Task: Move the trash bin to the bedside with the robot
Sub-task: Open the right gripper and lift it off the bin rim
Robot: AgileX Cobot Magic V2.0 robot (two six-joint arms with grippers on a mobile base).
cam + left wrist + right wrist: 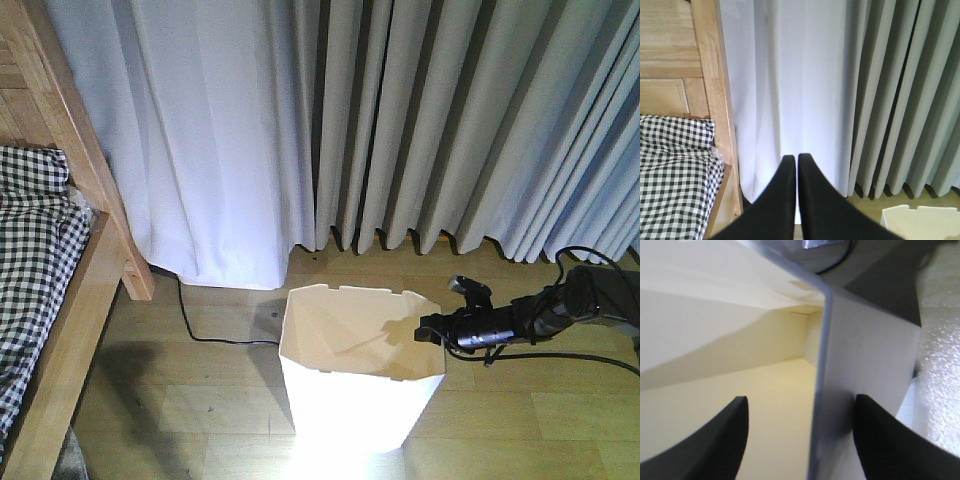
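**Front-facing view: right hand set over the bin wall, grip just released**

Front-facing view first. I have the right hand (432, 330) at the near-right rim of the trash bin (350, 400), which stands on the wooden floor (540, 430) in front of the grey curtains (450, 120). The bed (70, 330) with its checked bedding (30, 260) lies to the far side of the bin from my hand. A black cable (200, 325) trails across the floor between bin and bed. I judge the bin already at its place, so I am in the release step, after the haul.

Left wrist view. My left hand (796, 165) hangs idle, its two black fingers pressed nearly together on nothing, pointing at the pale curtain. The bed frame (715, 100) is off to its left, and a corner of the bin's rim (920, 220) shows low on its right.

Right wrist view. My right hand (800, 440) is spread wide and straddles the bin's wall (860, 365): one finger (727, 435) inside against the cream interior, the other outside the white face. Neither pad looks clamped.

Next I should come clear of that wall, then draw the arm back from the bin, minding the cable.

The bin is thin, smooth plastic with flat angled facets and a sharp rim; I expect it to flex and slip under a pinch. The floor is glossy plank, the frame matte light wood.
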